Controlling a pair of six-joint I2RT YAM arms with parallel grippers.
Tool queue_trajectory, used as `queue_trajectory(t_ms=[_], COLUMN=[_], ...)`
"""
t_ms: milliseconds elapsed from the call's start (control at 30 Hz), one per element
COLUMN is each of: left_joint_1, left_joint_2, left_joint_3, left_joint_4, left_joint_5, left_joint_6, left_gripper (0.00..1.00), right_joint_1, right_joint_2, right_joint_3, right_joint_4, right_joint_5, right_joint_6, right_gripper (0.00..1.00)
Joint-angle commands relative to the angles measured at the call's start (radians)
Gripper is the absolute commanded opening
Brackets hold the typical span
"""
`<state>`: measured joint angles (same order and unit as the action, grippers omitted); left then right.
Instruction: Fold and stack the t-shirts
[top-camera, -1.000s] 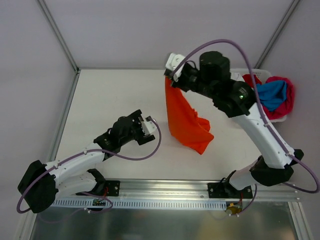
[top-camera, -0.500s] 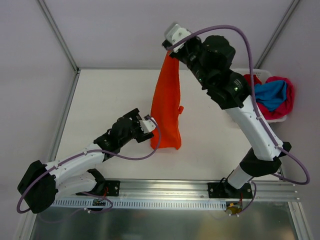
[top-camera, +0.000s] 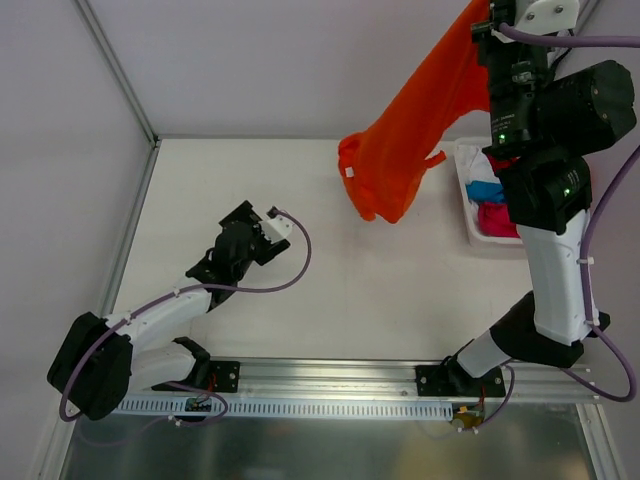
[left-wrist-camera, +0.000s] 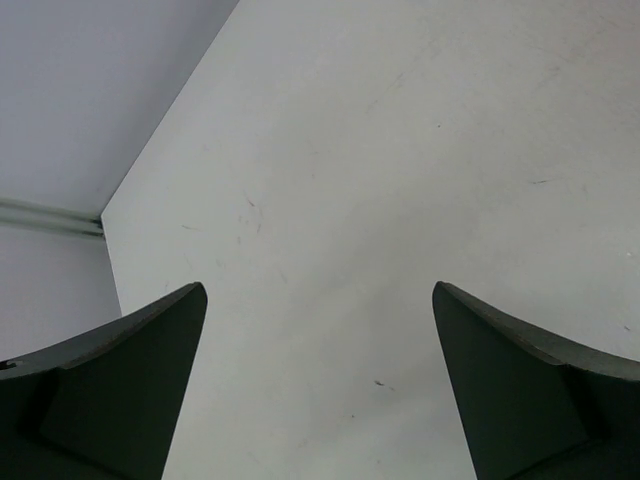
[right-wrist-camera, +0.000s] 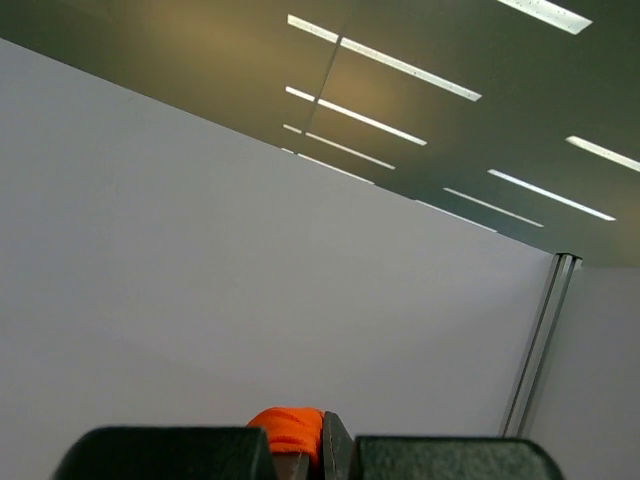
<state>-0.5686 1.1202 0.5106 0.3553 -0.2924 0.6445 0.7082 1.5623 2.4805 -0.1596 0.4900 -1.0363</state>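
My right gripper (top-camera: 487, 14) is raised high at the top right and is shut on the orange t-shirt (top-camera: 400, 155), which hangs clear above the table, its lower end bunched over the back middle. In the right wrist view a bit of orange cloth (right-wrist-camera: 288, 430) shows pinched between the fingers, with wall and ceiling behind. My left gripper (top-camera: 272, 228) is open and empty, low over the table (top-camera: 250, 180) at centre left; its wrist view shows only bare table between the two fingers (left-wrist-camera: 120, 380). Blue (top-camera: 483, 190) and pink (top-camera: 497, 217) shirts lie in the basket.
The white plastic basket (top-camera: 470, 225) stands at the table's right edge, partly hidden behind my right arm. A metal rail (top-camera: 330, 385) runs along the near edge. Grey walls close off the back and left.
My right gripper has swung up and to the right, lifting the orange shirt off the table and high into the air. My left gripper has drawn back slightly to the left.
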Motion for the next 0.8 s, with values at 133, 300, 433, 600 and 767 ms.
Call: queue_trajectory(t_ms=[133,300,433,600,767], left_joint_1=[0.064,0.208,0.418,0.553,0.61], left_joint_2=[0.02,-0.011,-0.107,-0.201,-0.273], left_joint_3=[0.051,0.069,0.123,0.128,0.097], left_joint_4=[0.057,0.077,0.004,-0.027,-0.065], left_joint_5=[-0.048,-0.108,-0.048,-0.042,-0.034], left_joint_6=[-0.011,-0.038,-0.15,-0.157,-0.171], left_gripper=[0.98,0.99,0.97,0.97,0.97], right_joint_1=[-0.004,-0.004,0.046,0.183,0.322], right_joint_2=[-0.048,-0.028,0.047,0.235,0.288], right_joint_3=[-0.054,-0.077,-0.094,-0.115,-0.121], right_joint_4=[0.124,0.106,0.028,0.011,0.046], right_joint_5=[0.002,0.004,0.015,0.041,-0.135], right_joint_6=[-0.066,-0.122,-0.142,-0.22,-0.22], right_gripper=[0.0,0.01,0.0,0.0,0.0])
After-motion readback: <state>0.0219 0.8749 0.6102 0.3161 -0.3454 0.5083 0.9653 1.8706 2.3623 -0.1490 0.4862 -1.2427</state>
